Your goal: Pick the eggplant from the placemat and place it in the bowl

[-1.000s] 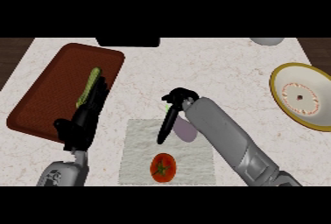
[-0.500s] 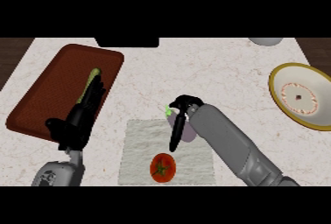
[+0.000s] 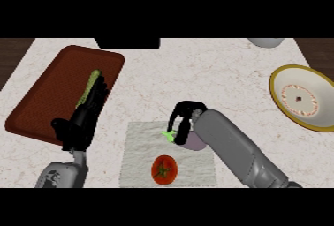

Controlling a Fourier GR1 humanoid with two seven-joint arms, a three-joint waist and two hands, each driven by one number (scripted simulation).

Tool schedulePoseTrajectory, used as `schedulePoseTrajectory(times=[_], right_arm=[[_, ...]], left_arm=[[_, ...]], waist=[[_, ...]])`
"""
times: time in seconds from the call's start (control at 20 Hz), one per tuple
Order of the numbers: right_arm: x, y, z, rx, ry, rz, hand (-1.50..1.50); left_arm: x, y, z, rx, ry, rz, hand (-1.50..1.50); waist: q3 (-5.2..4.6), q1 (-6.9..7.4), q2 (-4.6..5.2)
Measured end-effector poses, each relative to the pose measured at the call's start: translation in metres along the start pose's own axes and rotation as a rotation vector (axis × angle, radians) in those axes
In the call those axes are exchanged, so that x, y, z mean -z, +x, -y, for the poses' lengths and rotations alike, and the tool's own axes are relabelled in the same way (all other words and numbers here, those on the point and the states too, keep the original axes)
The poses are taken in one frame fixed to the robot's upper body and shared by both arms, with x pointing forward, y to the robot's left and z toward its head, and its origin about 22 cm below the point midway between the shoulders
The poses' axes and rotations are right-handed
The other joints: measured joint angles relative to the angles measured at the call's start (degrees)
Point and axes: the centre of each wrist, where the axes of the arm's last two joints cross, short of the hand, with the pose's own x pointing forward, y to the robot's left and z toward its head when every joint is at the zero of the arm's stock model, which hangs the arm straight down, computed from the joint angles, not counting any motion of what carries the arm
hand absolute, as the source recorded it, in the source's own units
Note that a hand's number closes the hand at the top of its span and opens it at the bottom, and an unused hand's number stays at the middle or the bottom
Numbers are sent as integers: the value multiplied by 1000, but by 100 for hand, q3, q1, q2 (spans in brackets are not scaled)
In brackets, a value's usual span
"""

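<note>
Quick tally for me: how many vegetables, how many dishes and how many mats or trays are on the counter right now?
Vegetables: 3, eggplant, tomato, green vegetable
Dishes: 2, yellow-rimmed bowl, grey dish at the top edge
Mats or trays: 2, white placemat, brown tray
Total: 7

Eggplant (image 3: 193,140) mostly, perhaps, under right hand (image 3: 183,118)

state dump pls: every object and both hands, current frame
eggplant: on placemat, right hand's fingers curled over it
right hand: shut on eggplant
left hand: open, resting over tray's edge
tomato: on placemat, untouched
placemat: flat on counter
bowl: holds nothing yet
tray: holds a green vegetable
</note>
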Motion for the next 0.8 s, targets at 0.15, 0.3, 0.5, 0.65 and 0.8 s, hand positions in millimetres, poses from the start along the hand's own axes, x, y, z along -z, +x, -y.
schedulePoseTrajectory(times=[0.15,0.3,0.5,0.65,0.8], right_arm=[[-1,-1,-1,6,11,12,150],[-3,-6,-6,20,-1,59,150],[-23,-40,-2,97,-149,284,150],[-50,-72,13,158,-309,470,150],[-74,-100,17,204,-448,672,150]], left_arm=[[-2,3,-2,-3,2,1,0],[-2,2,-1,-1,3,3,0],[-8,-6,-13,1,56,-28,0],[-13,-12,-22,1,99,-48,0],[-17,-16,-27,3,129,-58,0]], waist=[[-3,11,-3],[4,-17,-4],[48,-332,-40],[76,-607,-113],[82,-765,-120]])
